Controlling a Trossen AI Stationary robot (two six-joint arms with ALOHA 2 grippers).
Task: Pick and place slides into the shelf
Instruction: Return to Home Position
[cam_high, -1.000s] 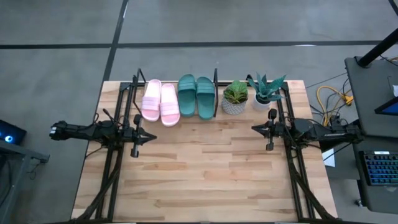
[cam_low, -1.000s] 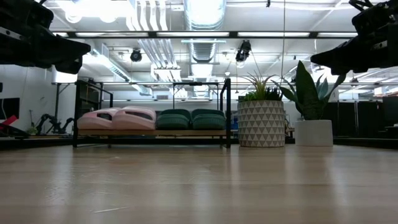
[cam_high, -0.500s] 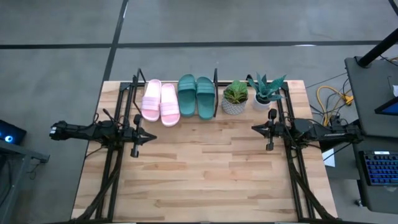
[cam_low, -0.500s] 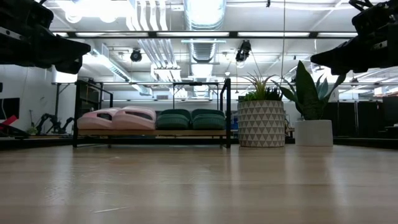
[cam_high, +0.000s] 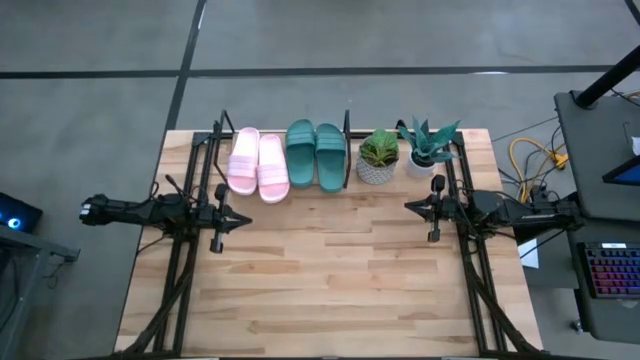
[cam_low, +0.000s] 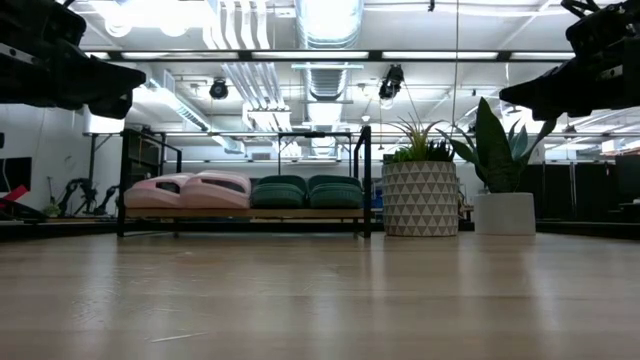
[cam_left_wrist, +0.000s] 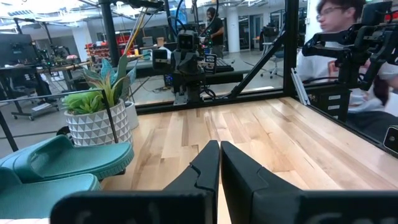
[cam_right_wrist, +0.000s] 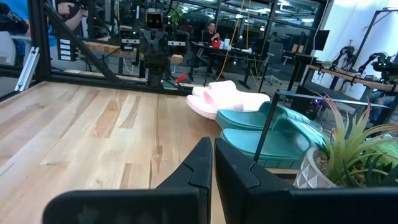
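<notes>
Pink and teal slides (cam_high: 300, 155) fill the shelf (cam_high: 347, 140) | left gripper (cam_high: 244, 220), right gripper (cam_high: 407, 207) pinched together (both empty) | homing: park level, well clear of it

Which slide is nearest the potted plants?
The green slide at the shelf's right end, beside the patterned pot; the other green slide and pink slides lie farther left.

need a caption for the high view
Pink slides and green slides lined up in the shelf; left arm and right arm wait at either side.
</notes>
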